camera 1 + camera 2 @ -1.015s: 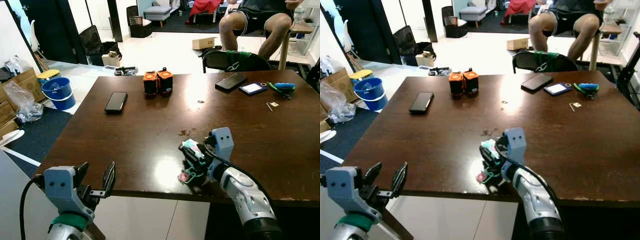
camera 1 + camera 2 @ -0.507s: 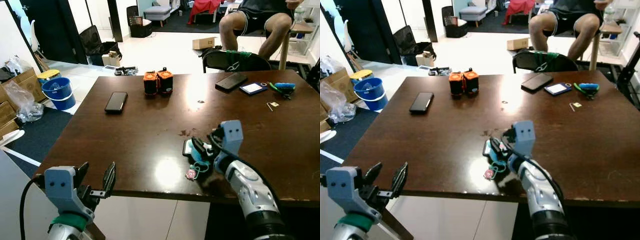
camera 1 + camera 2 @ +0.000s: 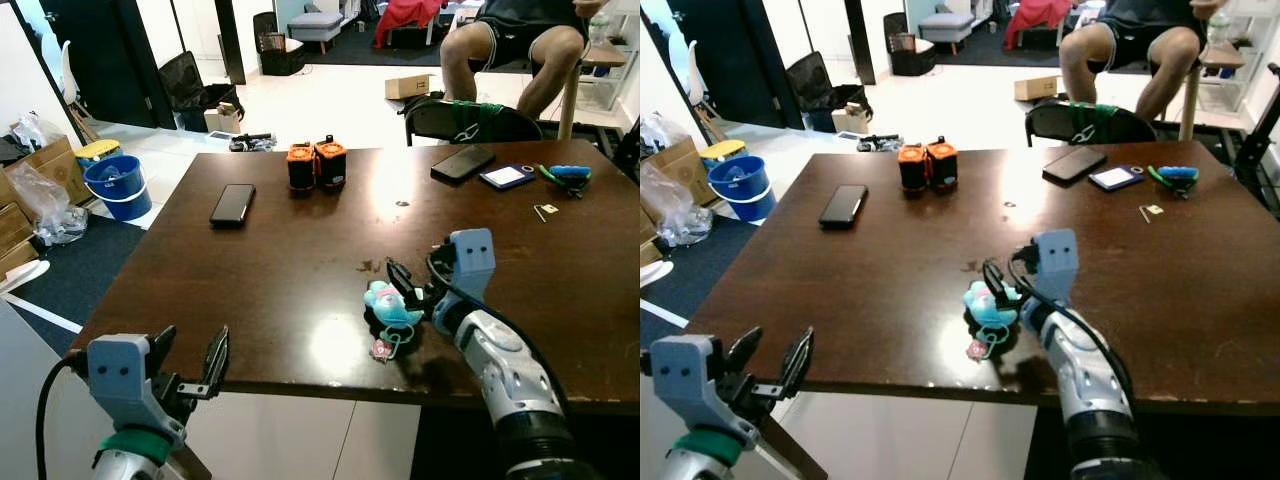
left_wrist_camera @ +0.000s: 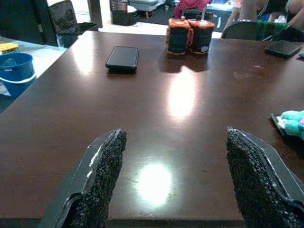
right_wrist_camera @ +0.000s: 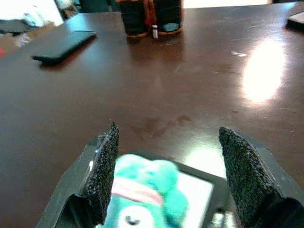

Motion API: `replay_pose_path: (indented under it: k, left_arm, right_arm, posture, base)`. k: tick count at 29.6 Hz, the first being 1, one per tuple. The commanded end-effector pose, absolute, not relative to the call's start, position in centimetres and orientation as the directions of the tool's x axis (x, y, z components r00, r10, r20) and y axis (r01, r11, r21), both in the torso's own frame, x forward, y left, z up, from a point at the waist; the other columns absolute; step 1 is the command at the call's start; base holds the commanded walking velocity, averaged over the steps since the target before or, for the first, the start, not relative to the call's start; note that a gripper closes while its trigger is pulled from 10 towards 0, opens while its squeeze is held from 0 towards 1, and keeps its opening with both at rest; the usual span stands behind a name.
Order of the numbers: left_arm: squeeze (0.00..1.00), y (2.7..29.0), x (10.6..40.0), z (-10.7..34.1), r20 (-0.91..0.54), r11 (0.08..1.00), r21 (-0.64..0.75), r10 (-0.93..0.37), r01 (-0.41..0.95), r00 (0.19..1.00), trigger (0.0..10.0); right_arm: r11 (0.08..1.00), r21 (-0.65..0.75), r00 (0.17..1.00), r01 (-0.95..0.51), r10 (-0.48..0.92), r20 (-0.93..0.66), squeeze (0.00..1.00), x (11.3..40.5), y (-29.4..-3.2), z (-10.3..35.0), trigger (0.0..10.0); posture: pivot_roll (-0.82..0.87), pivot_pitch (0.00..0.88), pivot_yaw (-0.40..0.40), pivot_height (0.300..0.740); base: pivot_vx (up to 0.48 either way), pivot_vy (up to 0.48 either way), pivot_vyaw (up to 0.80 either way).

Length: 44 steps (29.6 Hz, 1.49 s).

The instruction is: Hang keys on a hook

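Left gripper [image 3: 190, 368]: at the near table edge, black fingers spread apart, holding nothing.
Table: dark brown wooden table [image 3: 300, 250]; flat black phone [image 3: 232, 203] lies at far left, two orange-and-black cylinders [image 3: 316, 164] stand beyond the middle.
Keys: teal plush keychain with keys [image 3: 389, 308] lies near the front edge, just beside the right gripper.
Right gripper [image 3: 405, 290]: fingers parted, held above and beside the plush without clamping it.
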<state>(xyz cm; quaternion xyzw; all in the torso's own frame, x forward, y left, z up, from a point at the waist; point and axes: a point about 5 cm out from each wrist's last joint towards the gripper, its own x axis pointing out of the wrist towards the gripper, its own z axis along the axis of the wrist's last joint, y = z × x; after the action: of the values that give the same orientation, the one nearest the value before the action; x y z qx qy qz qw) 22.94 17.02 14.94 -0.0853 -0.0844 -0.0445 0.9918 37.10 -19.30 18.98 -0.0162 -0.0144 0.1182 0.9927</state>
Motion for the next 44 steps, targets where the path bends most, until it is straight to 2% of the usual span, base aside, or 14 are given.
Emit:
replay_pose_path:
  k: [1, 7, 9, 10, 13, 15, 21, 26, 28, 37, 44]
  left_arm:
    - [0.0, 17.6, 22.6, 14.7, 0.164, 0.983, -0.159, -0.063, 0.089, 0.985, 10.0]
    - [0.0, 17.5, 22.7, 14.7, 0.164, 0.983, -0.158, -0.073, 0.099, 0.984, 10.0]
    - [0.0, 17.4, 22.7, 14.7, 0.164, 0.982, -0.155, -0.078, 0.104, 0.983, 10.0]
    - [0.0, 17.4, 22.7, 14.8, 0.163, 0.983, -0.153, -0.08, 0.105, 0.983, 10.0]
    - [0.0, 17.4, 22.7, 14.8, 0.163, 0.983, -0.153, -0.08, 0.105, 0.983, 10.0]
    - [0.0, 17.6, 22.4, 14.8, 0.161, 0.984, -0.148, -0.073, 0.097, 0.984, 10.0]
    - [0.0, 17.7, 22.0, 14.7, 0.154, 0.986, -0.145, -0.065, 0.087, 0.986, 10.0]
    - [0.0, 17.7, 22.0, 14.6, 0.151, 0.986, -0.143, -0.066, 0.087, 0.986, 10.0]
    - [0.0, 17.7, 22.2, 14.6, 0.149, 0.986, -0.14, -0.066, 0.087, 0.987, 10.0]
    - [0.0, 17.6, 22.6, 14.5, 0.151, 0.986, -0.14, -0.066, 0.087, 0.986, 10.0]
    - [0.0, 17.1, 22.9, 14.5, 0.153, 0.983, -0.145, -0.087, 0.11, 0.984, 10.0]
  right_arm:
    - [0.975, -0.064, 0.977, -0.213, 0.212, -0.021, 0.0, 36.9, -19.7, 18.1, 10.0]
    - [0.978, -0.052, 0.979, -0.201, 0.198, -0.047, 0.0, 37.2, -20.3, 17.7, 10.0]
    - [0.97, -0.055, 0.969, -0.238, 0.234, -0.074, 0.0, 37.3, -19.8, 17.4, 10.0]
    - [0.949, -0.078, 0.948, -0.306, 0.297, -0.112, 0.0, 37.4, -18.9, 17.1, 10.0]
    - [0.949, -0.078, 0.948, -0.306, 0.297, -0.112, 0.0, 37.4, -18.9, 17.1, 10.0]
    - [0.894, -0.103, 0.893, -0.436, 0.415, -0.173, 0.0, 37.1, -17.1, 16.6, 10.0]
    - [0.847, -0.11, 0.845, -0.521, 0.492, -0.211, 0.0, 36.6, -15.8, 16.2, 10.0]
    - [0.832, -0.109, 0.83, -0.544, 0.514, -0.219, 0.0, 36.3, -15.3, 16.1, 10.0]
    - [0.804, -0.1, 0.801, -0.586, 0.555, -0.224, 0.0, 35.8, -14.1, 15.8, 10.0]
    - [0.789, -0.088, 0.786, -0.607, 0.581, -0.212, 0.0, 35.4, -12.7, 15.6, 10.0]
    - [0.774, -0.055, 0.77, -0.631, 0.616, -0.168, 0.0, 35.3, -9.6, 15.8, 10.0]
  posture:
    - [-0.16, 0.05, 0.167, 0.74]
    - [-0.17, 0.045, 0.173, 0.74]
    - [-0.17, 0.045, 0.173, 0.74]
    - [-0.17, 0.045, 0.173, 0.74]
    - [-0.17, 0.045, 0.173, 0.74]
    - [-0.14, 0.049, 0.161, 0.74]
    - [-0.14, 0.057, 0.162, 0.74]
    - [-0.14, 0.057, 0.162, 0.74]
    - [-0.14, 0.057, 0.162, 0.74]
    - [-0.16, 0.063, 0.172, 0.74]
    - [-0.17, 0.067, 0.173, 0.74]
  base:
    - [0.0, 0.0, 0.0]
    - [0.0, 0.0, 0.0]
    - [0.0, 0.0, 0.0]
    - [0.0, 0.0, 0.0]
    - [0.0, 0.0, 0.0]
    - [0.0, 0.0, 0.0]
    - [0.0, 0.0, 0.0]
    - [0.0, 0.0, 0.0]
    - [0.0, 0.0, 0.0]
    - [0.0, 0.0, 0.0]
    - [0.0, 0.0, 0.0]
